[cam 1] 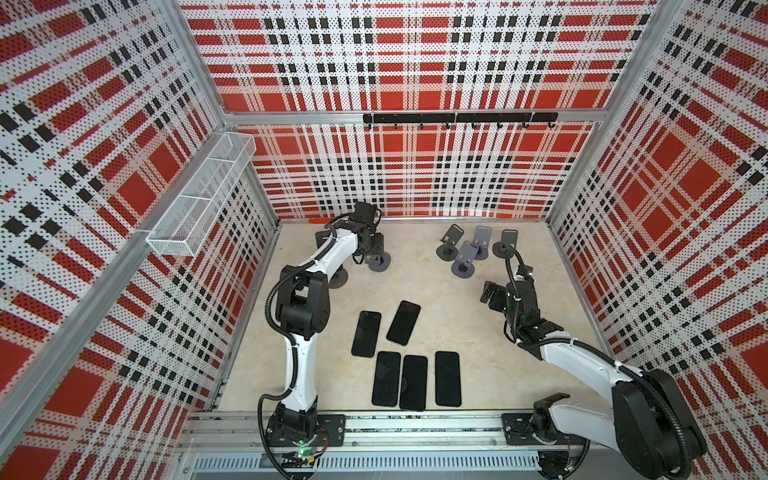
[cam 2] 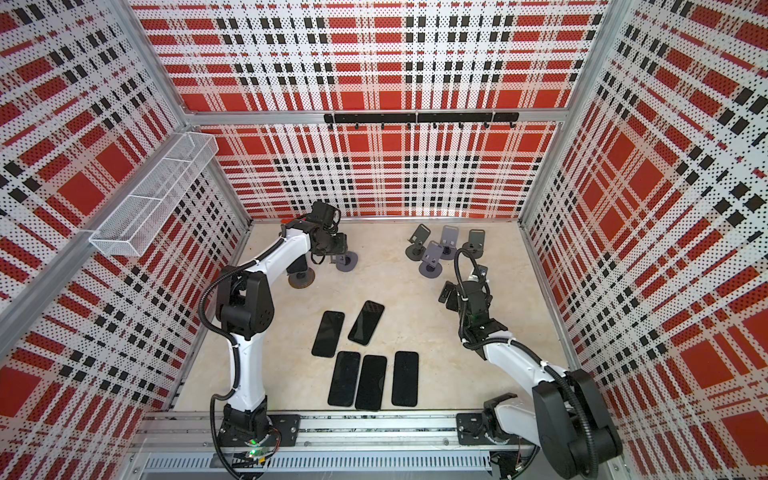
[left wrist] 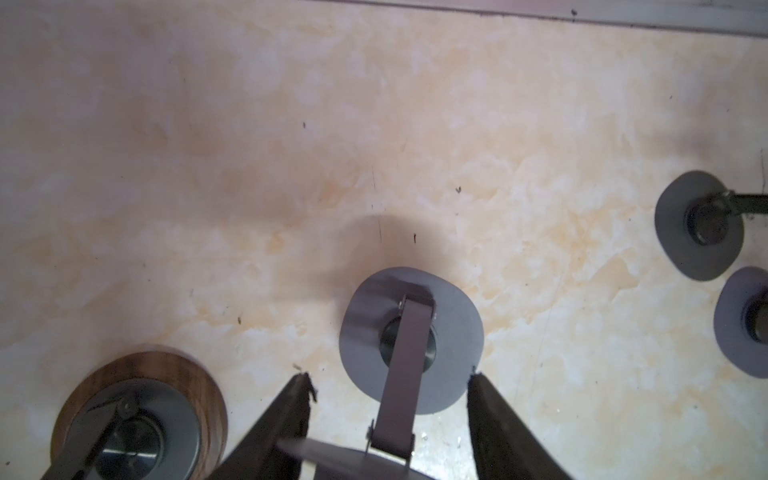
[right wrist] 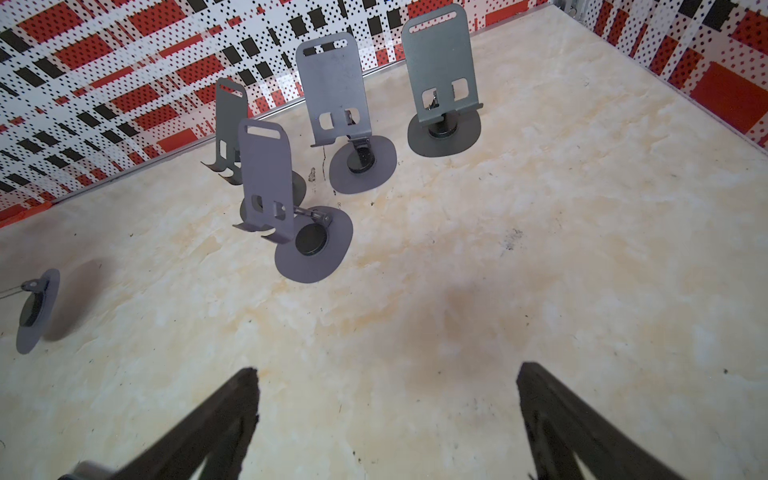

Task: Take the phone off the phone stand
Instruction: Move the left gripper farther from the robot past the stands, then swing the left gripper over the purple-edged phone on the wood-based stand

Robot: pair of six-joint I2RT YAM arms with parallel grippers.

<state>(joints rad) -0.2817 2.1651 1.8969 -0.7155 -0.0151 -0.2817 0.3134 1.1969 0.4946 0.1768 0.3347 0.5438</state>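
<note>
At the left of the table [cam 1: 478, 340], the left gripper [left wrist: 388, 376] was over an empty phone stand. Its jaws were closed to about a phone's width, seemingly on the stand's backrest, though the contact itself was hidden in the wrist view. The lift was best made upward, since a forward pull would probably have tipped or dragged the light, unrestrained round base. A wood-based stand [left wrist: 91, 382] stood just beside it, so sideways swing needed limiting. The right gripper [right wrist: 387, 368] hung wide open and empty, well apart, near four empty stands [right wrist: 266, 178]. Five phones [cam 1: 401, 382] lay flat nearer the arms' bases.
</note>
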